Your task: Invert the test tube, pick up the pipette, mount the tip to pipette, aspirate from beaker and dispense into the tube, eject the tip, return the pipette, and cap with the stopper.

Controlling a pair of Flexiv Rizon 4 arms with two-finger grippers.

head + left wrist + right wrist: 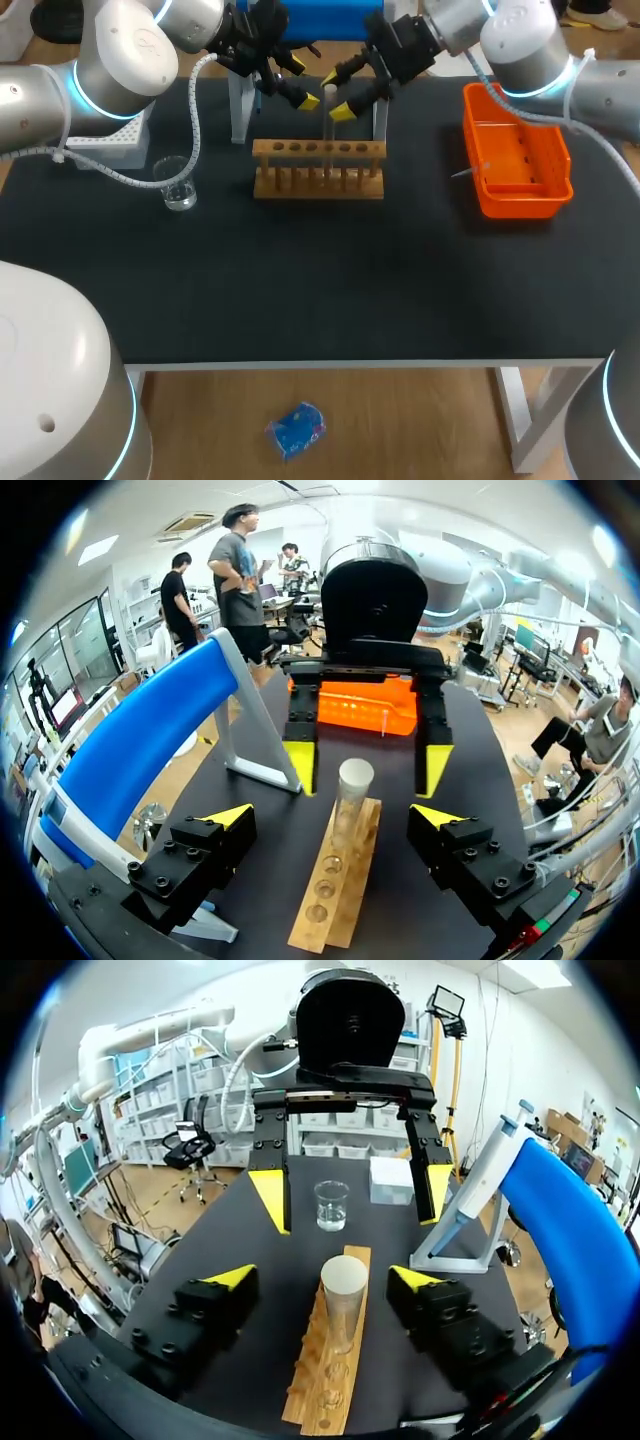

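Tube (328,125) stood upright in the wooden rack (318,168) at the back of the tabletop (320,280), and both arms hung over it from opposite sides. Left tool (335,820) was spread wide, fingers clear of the glass on either flank. Right tool (322,1283) was gaping too, touching nothing. In both wrist views the tube's pale end faced up; whether that was an open mouth or a closed base I couldn't tell, so the scene fitted a tube waiting to be inverted as well as one already turned over.

Beaker (178,184) sat near the left arm, well apart from the rack. Pipette (480,1185) leaned in its blue stand (150,740) behind the rack; orange bin (515,160) lay to the right.

Risks, as I judged them: two tools crowding one thin tube could clash yellow tips, and an off-centre squeeze might tilt the glass, jam it in its hole or drag the light rack along.
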